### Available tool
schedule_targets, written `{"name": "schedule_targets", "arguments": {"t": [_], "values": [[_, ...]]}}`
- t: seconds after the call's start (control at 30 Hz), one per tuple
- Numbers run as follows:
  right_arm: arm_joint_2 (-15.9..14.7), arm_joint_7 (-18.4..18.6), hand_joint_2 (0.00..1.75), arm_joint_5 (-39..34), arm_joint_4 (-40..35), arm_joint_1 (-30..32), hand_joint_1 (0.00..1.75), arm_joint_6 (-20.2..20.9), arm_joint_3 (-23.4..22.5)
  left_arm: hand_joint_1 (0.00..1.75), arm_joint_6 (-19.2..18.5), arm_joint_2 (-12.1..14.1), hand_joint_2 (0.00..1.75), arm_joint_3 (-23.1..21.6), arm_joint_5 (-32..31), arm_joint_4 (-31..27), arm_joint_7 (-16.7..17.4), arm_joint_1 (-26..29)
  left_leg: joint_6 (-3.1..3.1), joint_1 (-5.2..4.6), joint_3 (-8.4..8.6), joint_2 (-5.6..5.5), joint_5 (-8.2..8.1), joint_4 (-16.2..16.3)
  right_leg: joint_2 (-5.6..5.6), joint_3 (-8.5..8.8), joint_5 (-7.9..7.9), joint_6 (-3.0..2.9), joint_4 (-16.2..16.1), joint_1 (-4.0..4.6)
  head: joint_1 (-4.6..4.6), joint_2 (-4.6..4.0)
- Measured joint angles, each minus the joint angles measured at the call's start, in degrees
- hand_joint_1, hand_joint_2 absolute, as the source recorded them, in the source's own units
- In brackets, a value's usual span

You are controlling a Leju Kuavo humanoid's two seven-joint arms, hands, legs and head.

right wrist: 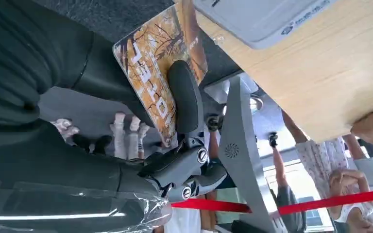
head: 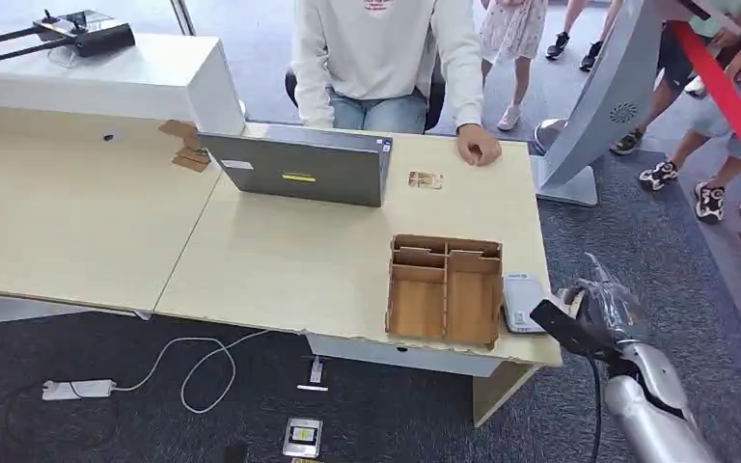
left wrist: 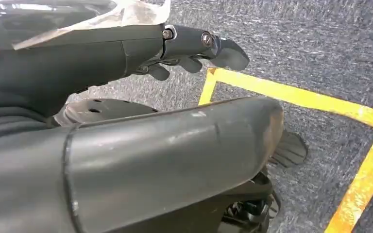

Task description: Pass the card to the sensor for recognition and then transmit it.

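Right wrist view: right hand [right wrist: 175,160] pinches card [right wrist: 155,73] beside sensor [right wrist: 262,19] at table edge [right wrist: 252,77].

Card [right wrist: 150,73] partly covered by the thumb of the right robot hand [right wrist: 175,131] in the right wrist view; its print reads only in part. Sensor [right wrist: 262,19] cut off by the picture edge there. Seated person [head: 386,48] cut off above the chest in the head view. Small item [head: 425,179] beside the laptop [head: 299,169] too small to identify. Left robot hand [left wrist: 194,48] mostly hidden behind its own thumb.
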Motion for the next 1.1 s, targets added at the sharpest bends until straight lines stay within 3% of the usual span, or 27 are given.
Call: {"name": "schedule_targets", "arguments": {"t": [0.13,0.67,0.93,1.1], "values": [[0.13,-1.46,1.75,-6.2,-0.79,-0.63,1.75,0.64,-1.2,0.0,-0.81,0.13,0.0,0.0,0.22,0.0,-0.37,-0.05,0.0,0.0,0.0,0.0,0.0,0.0,0.0,-0.01,0.0,0.0,0.0,0.0,0.02,0.0],[3.19,-4.24,1.75,-12.15,-2.38,-6.82,1.75,-0.48,-3.41,0.0,-1.42,0.68,0.0,0.0,-3.06,0.0,-1.64,0.08,-0.01,0.0,-0.03,-0.01,0.01,0.0,-0.01,-0.02,0.0,0.0,0.02,0.01,0.02,0.0],[6.12,-5.0,1.75,-10.9,-2.38,-11.03,1.75,-1.07,-3.19,0.0,-1.99,0.7,0.0,0.0,-5.75,0.0,-1.62,-0.17,-0.01,0.01,-0.05,-0.02,0.02,-0.01,-0.01,-0.02,0.0,0.0,0.03,0.01,0.04,0.0],[8.24,-3.91,1.75,-5.07,-2.27,-14.64,1.75,-1.18,-2.27,0.0,-2.25,0.7,0.0,0.0,-8.19,-0.02,-2.12,-0.45,-0.03,0.01,-0.05,-0.01,0.03,-0.01,0.0,-0.04,0.01,-0.01,0.04,0.02,0.02,0.0]]}}
